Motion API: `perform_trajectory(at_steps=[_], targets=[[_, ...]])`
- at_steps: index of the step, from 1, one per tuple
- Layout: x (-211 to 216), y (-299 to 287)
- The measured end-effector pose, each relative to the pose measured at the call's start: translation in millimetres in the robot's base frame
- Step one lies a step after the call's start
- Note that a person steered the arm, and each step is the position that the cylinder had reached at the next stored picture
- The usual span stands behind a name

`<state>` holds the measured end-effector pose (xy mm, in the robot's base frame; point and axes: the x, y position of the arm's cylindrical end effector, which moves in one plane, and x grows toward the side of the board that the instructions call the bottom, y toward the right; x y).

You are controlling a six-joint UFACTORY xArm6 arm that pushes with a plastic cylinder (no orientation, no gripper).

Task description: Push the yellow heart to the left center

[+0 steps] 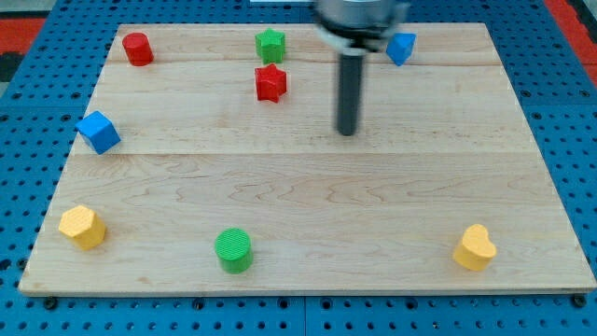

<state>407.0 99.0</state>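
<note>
The yellow heart (475, 248) lies near the bottom right corner of the wooden board (308, 187). My tip (348, 133) rests on the board above its centre, far up and to the left of the heart and touching no block. The nearest blocks to the tip are the red star (270, 83) to its upper left and a blue block (400, 47) to its upper right.
A second yellow block (82, 227) sits at the bottom left, and a green cylinder (233, 250) at the bottom centre-left. A blue cube (98, 132) is at the left edge. A red cylinder (137, 49) and a green star (270, 44) lie along the top.
</note>
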Motion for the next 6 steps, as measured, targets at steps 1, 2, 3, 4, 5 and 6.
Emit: perform_trajectory(at_steps=[1, 2, 3, 4, 5, 6], targets=[[19.4, 60.2], [38.5, 117.4], [61.0, 157.4], [120.9, 150.4], [158.5, 177.1], [194.5, 109.5]])
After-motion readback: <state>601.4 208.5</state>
